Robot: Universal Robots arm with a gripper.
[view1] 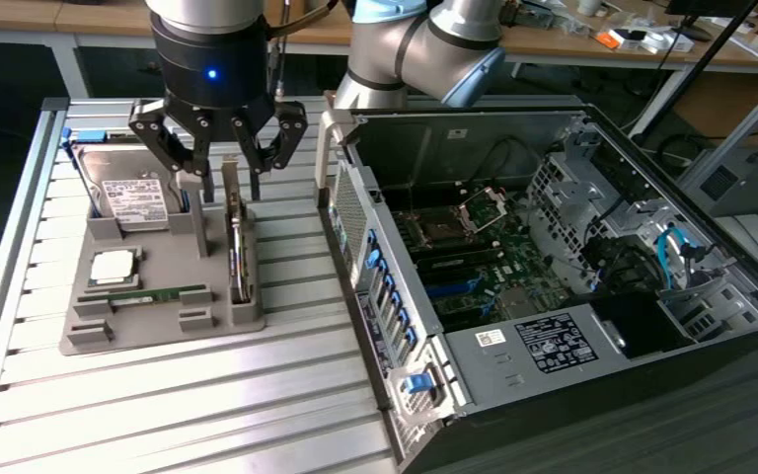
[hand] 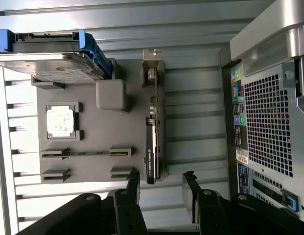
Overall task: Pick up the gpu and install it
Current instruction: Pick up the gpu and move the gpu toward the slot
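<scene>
gripper [view1: 229,184]: fingers wide open, holding nothing | gpu [view1: 237,249]: just below the fingertips, standing on edge in grey holder tray [view1: 142,336] | reason: probably leaves both faces free for gripping

Drive label [view1: 138,200], case label [view1: 557,339]: nothing legible.

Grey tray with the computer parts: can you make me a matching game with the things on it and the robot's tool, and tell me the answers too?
Things:
1. gpu
2. hard drive
3. RAM stick
4. tool

Clues:
A. narrow, green, standing on edge
B. open, just above the gpu
C. has a white label on its broad face
D. stands on its edge at the side of the grey tray nearest the computer case

Pairs: 1-D, 2-C, 3-A, 4-B.
</scene>
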